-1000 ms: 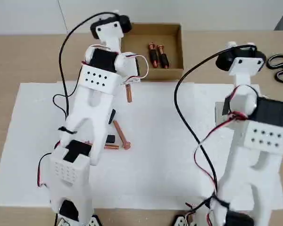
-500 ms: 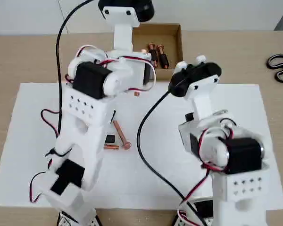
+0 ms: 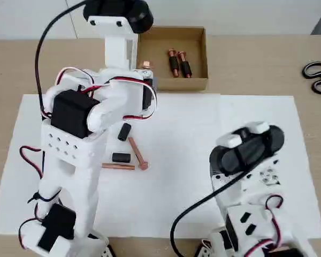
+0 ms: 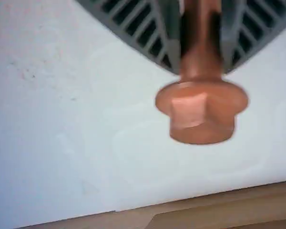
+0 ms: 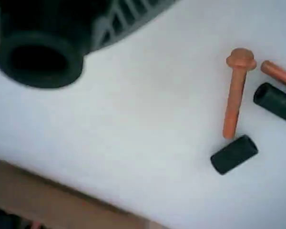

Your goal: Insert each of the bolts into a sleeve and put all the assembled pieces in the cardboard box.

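My left end effector (image 4: 202, 33) is clamped on the shank of a bolt (image 4: 202, 112) near the cardboard box (image 3: 195, 83), and my right end effector (image 5: 71, 24) grips a black sleeve (image 5: 38, 59); both parts are judged rigid, light and smooth, best held firmly mid-length.

Looks like a lab workbench: wooden table (image 3: 257, 59), white foam sheet (image 3: 182, 139), scissors (image 3: 320, 75).
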`<state>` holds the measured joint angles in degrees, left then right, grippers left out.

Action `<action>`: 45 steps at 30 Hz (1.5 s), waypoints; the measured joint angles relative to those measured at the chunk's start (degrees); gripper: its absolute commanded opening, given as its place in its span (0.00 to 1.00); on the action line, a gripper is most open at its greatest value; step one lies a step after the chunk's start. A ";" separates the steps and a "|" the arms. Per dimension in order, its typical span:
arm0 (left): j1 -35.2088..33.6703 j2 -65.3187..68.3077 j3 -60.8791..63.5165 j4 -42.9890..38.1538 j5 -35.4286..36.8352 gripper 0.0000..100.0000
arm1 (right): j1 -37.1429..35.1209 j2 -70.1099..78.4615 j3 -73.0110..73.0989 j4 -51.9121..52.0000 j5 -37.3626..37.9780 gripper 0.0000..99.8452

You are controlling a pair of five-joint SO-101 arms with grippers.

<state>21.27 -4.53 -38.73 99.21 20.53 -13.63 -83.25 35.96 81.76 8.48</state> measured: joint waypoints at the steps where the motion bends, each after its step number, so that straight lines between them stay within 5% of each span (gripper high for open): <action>1: -0.26 0.00 0.00 -0.53 0.00 0.00 | -0.09 -2.20 3.87 -2.90 0.00 0.00; 9: -0.26 -0.09 4.04 -7.03 0.00 0.00 | 0.00 -19.08 31.65 -24.44 0.00 0.00; 19: -0.26 -0.70 11.25 -19.60 3.08 0.00 | -0.09 -20.04 44.13 -34.64 -3.34 0.00; 27: 0.53 -9.23 11.16 -18.46 3.16 0.00 | -3.69 -20.04 52.75 -47.82 -7.03 0.00; 38: 0.70 -11.78 12.31 -19.87 7.30 0.00 | -9.05 -20.04 54.42 -50.37 -12.04 0.00; 45: 1.76 -25.32 12.31 -17.85 1.41 0.00 | -9.58 -19.96 55.65 -50.37 -12.04 0.00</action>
<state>23.03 -29.85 -26.42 81.36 21.93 -23.21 -103.21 91.60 31.38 -3.56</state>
